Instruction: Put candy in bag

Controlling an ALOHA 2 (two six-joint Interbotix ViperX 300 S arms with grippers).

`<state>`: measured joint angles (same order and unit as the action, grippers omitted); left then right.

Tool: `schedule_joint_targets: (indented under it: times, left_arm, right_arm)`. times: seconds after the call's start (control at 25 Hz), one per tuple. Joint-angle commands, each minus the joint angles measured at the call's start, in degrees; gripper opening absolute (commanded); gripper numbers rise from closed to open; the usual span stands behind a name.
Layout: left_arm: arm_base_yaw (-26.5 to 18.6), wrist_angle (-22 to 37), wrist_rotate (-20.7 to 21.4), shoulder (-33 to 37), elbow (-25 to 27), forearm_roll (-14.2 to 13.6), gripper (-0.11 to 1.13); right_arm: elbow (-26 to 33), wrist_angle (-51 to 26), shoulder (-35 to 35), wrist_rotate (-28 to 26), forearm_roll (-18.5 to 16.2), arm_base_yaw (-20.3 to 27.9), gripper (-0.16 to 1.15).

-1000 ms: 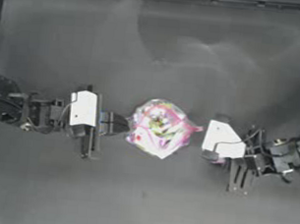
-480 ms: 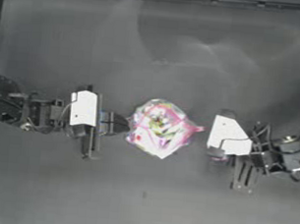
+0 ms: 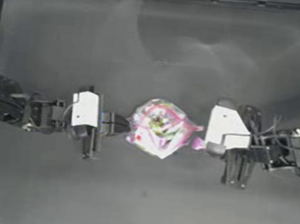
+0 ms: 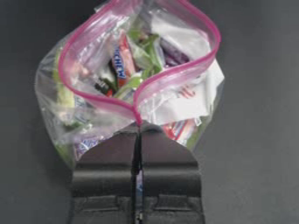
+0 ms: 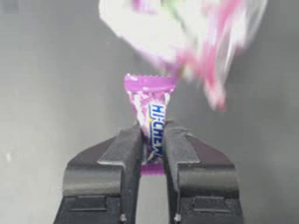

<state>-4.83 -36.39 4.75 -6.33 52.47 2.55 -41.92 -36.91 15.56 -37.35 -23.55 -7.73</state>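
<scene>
— What does each pincer hold?
— Left pincer [image 4: 139, 131] is clenched on the bag [image 3: 159, 128] mouth's pink strip, mid-bench. Right pincer [image 5: 152, 133] is clamped on the candy [image 5: 151, 116], just beside the bag.

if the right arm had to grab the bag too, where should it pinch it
Probably the pink strip of the bag on the side facing the right gripper, opposite where the left gripper pinches it. The mouth gapes there, so that thin rim offers an edge. The right jaws would first have to release the candy.
</scene>
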Motion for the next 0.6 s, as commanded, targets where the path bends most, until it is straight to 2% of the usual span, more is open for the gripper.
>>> schedule_joint_targets:
  times: [0.04, 0.2, 0.4, 0.6]
  left_arm:
    - [0.09, -0.53, 0.09, 1.14, -1.14, -0.18, 0.07]
    - [0.09, -0.44, 0.09, 0.62, -1.49, -0.26, 0.07]
    - [0.09, -0.44, 0.18, 0.26, -1.76, -0.26, 0.07]
    - [0.09, -0.44, 0.09, 0.26, -1.76, -0.26, 0.07]
  right_arm:
    - [3.16, 0.79, -0.09, -0.09, -2.64, 0.79, 0.51]
    - [4.22, 4.66, -2.46, 0.00, -4.66, 2.99, 0.51]
    - [4.48, 9.84, -5.01, 0.09, -5.45, 5.80, 0.51]
    - [5.54, 11.60, -7.12, 0.09, -7.56, 7.73, 0.51]
